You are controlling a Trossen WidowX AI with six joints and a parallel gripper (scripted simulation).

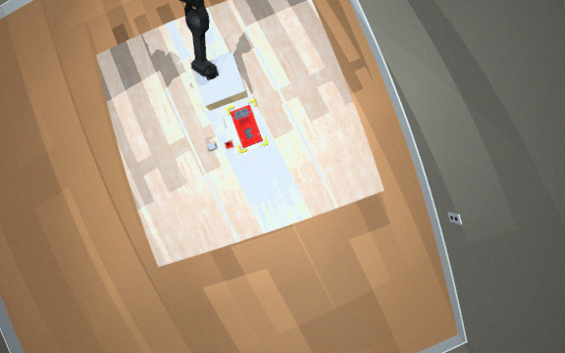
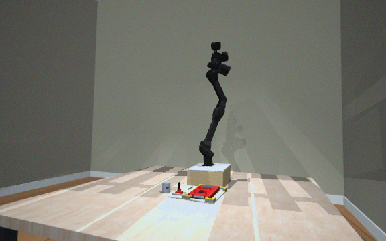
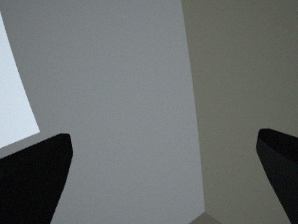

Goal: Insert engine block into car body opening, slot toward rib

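Observation:
The engine block, a small grey block (image 1: 212,146) (image 2: 166,187), stands on the table left of the car body, with a dark mark on one side in the exterior view. The red car body (image 1: 244,123) (image 2: 214,191) lies flat between yellow corner brackets; a dark grey patch shows in its top, and the rib cannot be made out. My gripper (image 3: 165,141) is open, with nothing between its fingers in the wrist view. The arm stands raised high above the table, far from block and car body. The gripper is outside the top view.
A small red piece (image 1: 229,144) (image 2: 179,191) with a black upright post stands between the block and the car body. A thin dark pin (image 2: 189,188) lies behind it. The arm's base stands on a pale box (image 1: 224,88) (image 2: 206,177) behind the car body.

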